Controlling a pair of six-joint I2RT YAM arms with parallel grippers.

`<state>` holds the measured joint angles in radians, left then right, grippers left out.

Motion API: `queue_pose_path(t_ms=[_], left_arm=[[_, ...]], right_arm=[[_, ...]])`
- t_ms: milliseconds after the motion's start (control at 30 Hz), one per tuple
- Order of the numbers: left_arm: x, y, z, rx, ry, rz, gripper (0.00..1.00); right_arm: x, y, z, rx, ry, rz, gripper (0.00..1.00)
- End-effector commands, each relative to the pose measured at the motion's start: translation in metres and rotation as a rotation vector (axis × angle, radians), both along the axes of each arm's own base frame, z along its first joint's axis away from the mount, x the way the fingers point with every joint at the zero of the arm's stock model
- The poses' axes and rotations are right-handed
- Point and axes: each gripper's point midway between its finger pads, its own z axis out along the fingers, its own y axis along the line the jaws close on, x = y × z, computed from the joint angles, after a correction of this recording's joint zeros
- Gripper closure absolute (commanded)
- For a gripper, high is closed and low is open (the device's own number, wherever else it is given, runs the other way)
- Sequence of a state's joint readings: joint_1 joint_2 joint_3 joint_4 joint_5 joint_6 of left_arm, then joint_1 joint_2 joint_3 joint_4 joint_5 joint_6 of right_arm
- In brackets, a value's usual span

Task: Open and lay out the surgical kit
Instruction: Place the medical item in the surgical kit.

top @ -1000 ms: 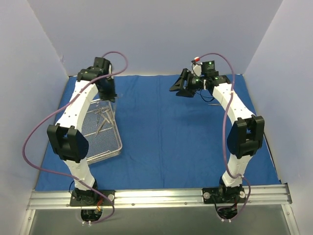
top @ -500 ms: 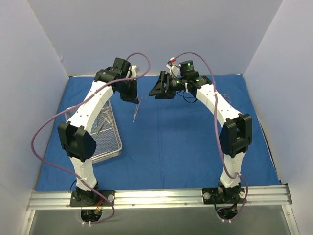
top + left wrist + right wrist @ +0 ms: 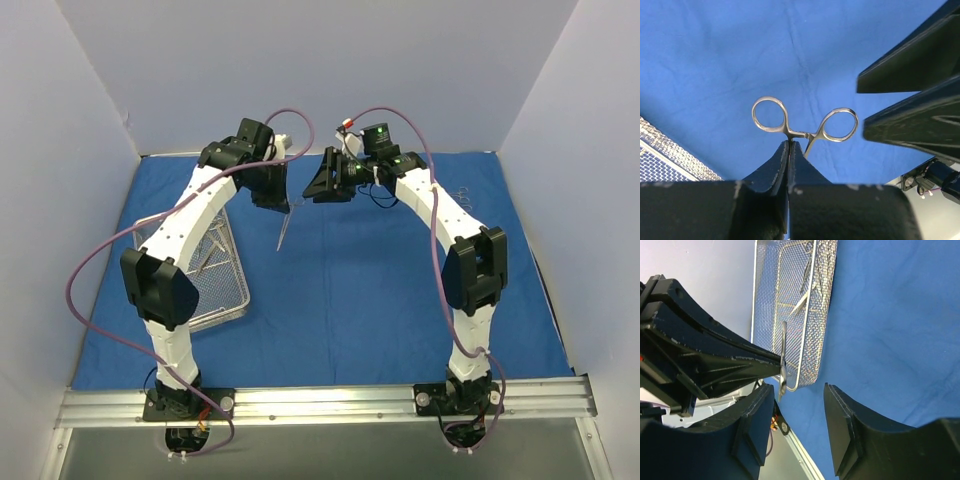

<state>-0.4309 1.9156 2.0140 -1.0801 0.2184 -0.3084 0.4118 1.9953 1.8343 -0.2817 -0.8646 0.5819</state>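
Observation:
My left gripper [image 3: 281, 203] is shut on a thin silver scissor-handled instrument [image 3: 281, 232], which hangs tip-down above the royal-blue cloth [image 3: 380, 290] near the back centre. In the left wrist view the jaws [image 3: 790, 145] pinch the shank just below the two finger rings [image 3: 799, 134]. My right gripper [image 3: 312, 187] stands open right beside it, facing it. In the right wrist view [image 3: 797, 390] the instrument [image 3: 783, 360] hangs close to its left finger, with nothing pinched. The wire-mesh tray [image 3: 243, 290] lies at the left with other instruments [image 3: 210, 250] in it.
The tray's rim [image 3: 822, 340] and its instruments [image 3: 802, 302] show behind the held one. More silver instruments [image 3: 455, 190] lie on the cloth at the back right. White walls close in the back and both sides, and a metal rail [image 3: 330, 400] runs along the near edge.
The left arm lifted the instrument out of the tray and carried it right to the back centre. The right gripper swung left to meet it, and its jaws narrowed a little.

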Motion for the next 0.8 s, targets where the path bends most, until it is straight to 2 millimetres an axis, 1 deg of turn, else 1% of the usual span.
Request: queue_pose_path(t_ms=[0,67,200,300,400,467,500,533,633,667,700,733,767], left_arm=[[0.007,-0.016,0.025,-0.055,-0.082,-0.033,0.98],[0.006,-0.017,0.024,-0.053,-0.079,-0.036,0.98],[0.006,-0.020,0.028,-0.056,-0.087,-0.040,0.98],[0.005,-0.022,0.028,-0.056,-0.088,-0.045,0.98],[0.004,-0.024,0.028,-0.055,-0.088,-0.049,0.98],[0.004,-0.025,0.028,-0.055,-0.089,-0.050,0.98],[0.005,-0.025,0.027,-0.054,-0.089,-0.049,0.98],[0.005,-0.025,0.028,-0.053,-0.089,-0.050,0.98],[0.007,-0.023,0.025,-0.040,-0.083,-0.031,0.97],[0.010,-0.022,0.026,-0.043,-0.081,-0.020,0.80],[0.012,-0.021,0.026,-0.046,-0.083,-0.015,0.71],[0.014,-0.019,0.025,-0.048,-0.081,-0.005,0.64],[0.018,-0.013,0.027,-0.046,-0.087,0.012,0.61]], right_arm=[[-0.004,0.006,0.013,0.020,-0.028,0.038,0.56],[-0.006,0.008,0.015,0.025,-0.028,0.045,0.57],[-0.009,0.009,0.011,0.024,-0.013,0.056,0.59],[-0.012,0.011,0.011,0.029,-0.009,0.066,0.64],[-0.014,0.015,0.011,0.048,-0.002,0.088,0.78],[-0.015,0.017,0.012,0.061,0.005,0.095,0.82],[-0.016,0.018,0.012,0.075,0.004,0.104,0.93],[-0.016,0.018,0.014,0.087,0.005,0.109,0.99],[-0.016,0.020,0.018,0.119,0.001,0.111,1.00],[-0.015,0.019,0.020,0.133,0.015,0.095,1.00],[-0.011,0.016,0.021,0.147,-0.001,0.074,1.00],[-0.003,0.008,0.025,0.171,-0.009,0.043,1.00],[0.001,0.005,0.032,0.220,0.035,-0.001,1.00]])
